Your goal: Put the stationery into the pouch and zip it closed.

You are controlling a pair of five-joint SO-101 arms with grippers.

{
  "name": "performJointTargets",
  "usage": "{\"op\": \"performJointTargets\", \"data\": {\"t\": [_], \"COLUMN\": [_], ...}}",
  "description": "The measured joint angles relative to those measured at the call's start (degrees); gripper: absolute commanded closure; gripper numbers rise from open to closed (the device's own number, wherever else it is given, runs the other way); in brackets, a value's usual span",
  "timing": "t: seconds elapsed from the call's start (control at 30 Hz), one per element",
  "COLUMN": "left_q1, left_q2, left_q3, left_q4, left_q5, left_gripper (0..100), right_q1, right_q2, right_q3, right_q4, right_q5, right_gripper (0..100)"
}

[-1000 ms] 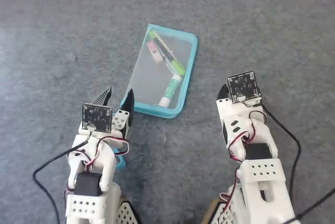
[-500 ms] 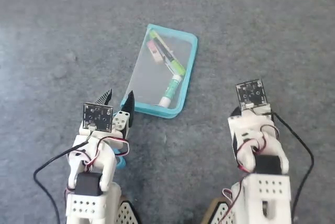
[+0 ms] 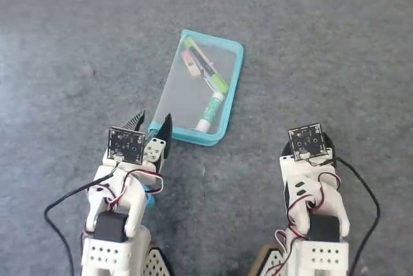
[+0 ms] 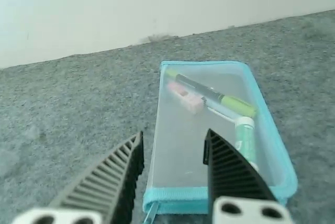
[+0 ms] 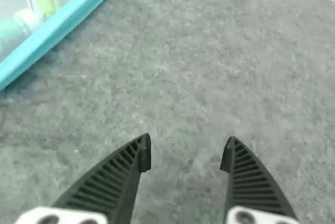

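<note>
The left gripper [image 3: 155,120] and right gripper [image 5: 188,139] are both hovering spread wide and empty near the teal pouch [image 3: 190,136], print on its pens [image 3: 215,81] too small to read.

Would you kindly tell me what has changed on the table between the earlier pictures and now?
The right gripper drew back toward its own base, away from the clear, teal-edged zip pouch. The left gripper shifted slightly sideways toward the pouch's near corner. Nothing was taken hold of or let go. Both grippers' fingers stayed open and empty, and the pouch and the stationery inside it stayed put.
</note>
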Motion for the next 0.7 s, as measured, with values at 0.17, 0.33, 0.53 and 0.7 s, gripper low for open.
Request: {"op": "performJointTargets", "data": {"t": [0.17,0.33,0.53,0.7], "left_q1": [-1.1,-5.7,-8.4,-8.8], "left_q2": [0.0,0.0,0.0,0.0], "left_q3": [0.0,0.0,0.0,0.0], "left_q4": [8.4,19.7,31.7,32.9], "left_q5": [0.0,0.0,0.0,0.0], "left_gripper": [82,82,82,82], "right_q1": [0.0,-0.1,-0.1,-0.1], "right_q2": [0.0,0.0,0.0,0.0], "right_q3": [0.0,0.0,0.0,0.0], "right_q4": [9.6,21.9,23.6,23.6], "right_q5": [0.0,0.0,0.0,0.0], "right_gripper": [78.6,78.6,78.6,78.6]}}
